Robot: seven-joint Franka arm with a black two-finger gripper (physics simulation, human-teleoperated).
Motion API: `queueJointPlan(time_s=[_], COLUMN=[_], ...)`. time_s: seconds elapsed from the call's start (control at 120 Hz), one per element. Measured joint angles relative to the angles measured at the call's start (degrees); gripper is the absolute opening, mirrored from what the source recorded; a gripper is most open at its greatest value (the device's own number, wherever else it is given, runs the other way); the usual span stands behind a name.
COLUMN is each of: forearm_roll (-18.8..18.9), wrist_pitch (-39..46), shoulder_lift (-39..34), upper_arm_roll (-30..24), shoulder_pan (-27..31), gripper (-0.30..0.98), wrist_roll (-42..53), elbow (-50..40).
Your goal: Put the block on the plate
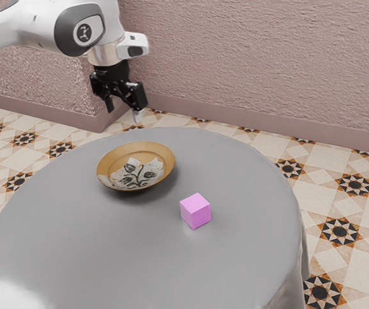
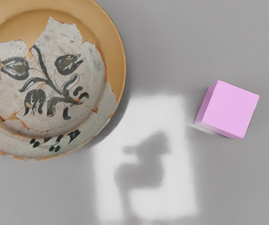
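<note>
My gripper [image 1: 124, 112] hangs high at the exterior view's upper left, beyond the plate, its two fingers apart with nothing between them. The pink block [image 1: 196, 211] rests on the grey table, apart from the plate [image 1: 115, 160], a tan shallow dish with a white and dark leaf pattern. In the wrist view the block [image 2: 229, 110] and the plate [image 2: 118, 56] both lie below my hand, with bare tabletop between them.
The round table [image 1: 107, 257] has a grey cover that drapes over its edge. A rough pinkish wall [image 1: 255, 58] stands behind it, above a patterned tile floor [image 1: 348, 257]. A bright patch [image 2: 176, 192] with a dark shadow falls on the tabletop.
</note>
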Motion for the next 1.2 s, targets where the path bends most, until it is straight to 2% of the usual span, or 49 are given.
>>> queueJointPlan(time_s=[0.233,0.442,0.575,0.733,0.975,1.2], forearm_roll=[0.2,-1.6,-3.5,-4.3,-4.4,-4.5], wrist_pitch=[0.3,3.5,5.9,9.0,12.3,14.0], shoulder_lift=[0.7,16.9,22.0,23.1,22.0,24.9], upper_arm_roll=[0.2,0.3,0.3,-0.5,-1.9,-2.3], shoulder_pan=[-0.6,-4.1,-6.5,-9.6,-10.6,-7.4], gripper=[0.69,0.69,0.69,0.69,0.69,0.69], wrist_roll=[0.0,-1.2,-3.0,-3.1,4.4,11.3], elbow=[-1.0,6.8,8.0,5.5,-2.6,-0.7])
